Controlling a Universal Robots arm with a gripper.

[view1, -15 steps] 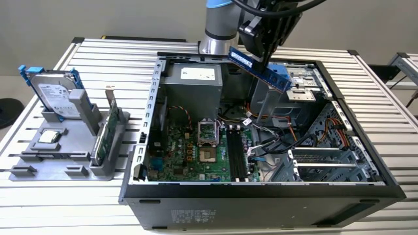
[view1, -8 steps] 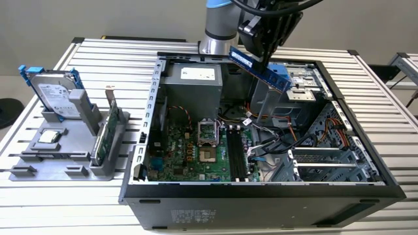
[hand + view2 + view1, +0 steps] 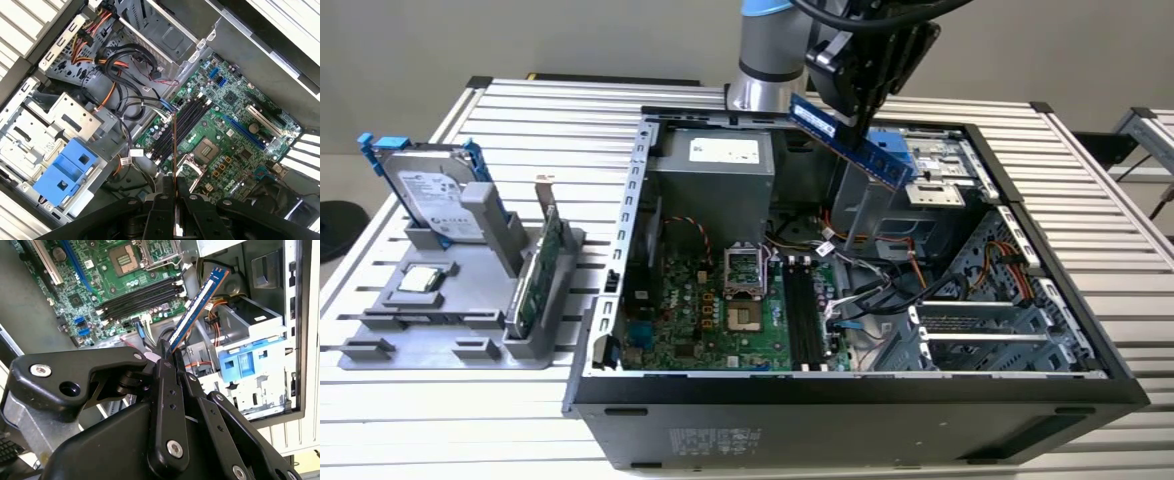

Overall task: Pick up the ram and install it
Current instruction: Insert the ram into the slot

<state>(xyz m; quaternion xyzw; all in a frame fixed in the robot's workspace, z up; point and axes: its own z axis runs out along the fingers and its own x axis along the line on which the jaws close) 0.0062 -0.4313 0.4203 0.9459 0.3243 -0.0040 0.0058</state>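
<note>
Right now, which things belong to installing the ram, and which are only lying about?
Job: long blue ram stick, shut in the black gripper; black memory slots on the green motherboard.
Lying about: silver hard drive with blue rails; green expansion card; square processor chip on the grey rack.

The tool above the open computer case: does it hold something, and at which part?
The tool holds the ram, pinched across its flat faces near the middle; the rest of the stick juts out free over the open case.
</note>
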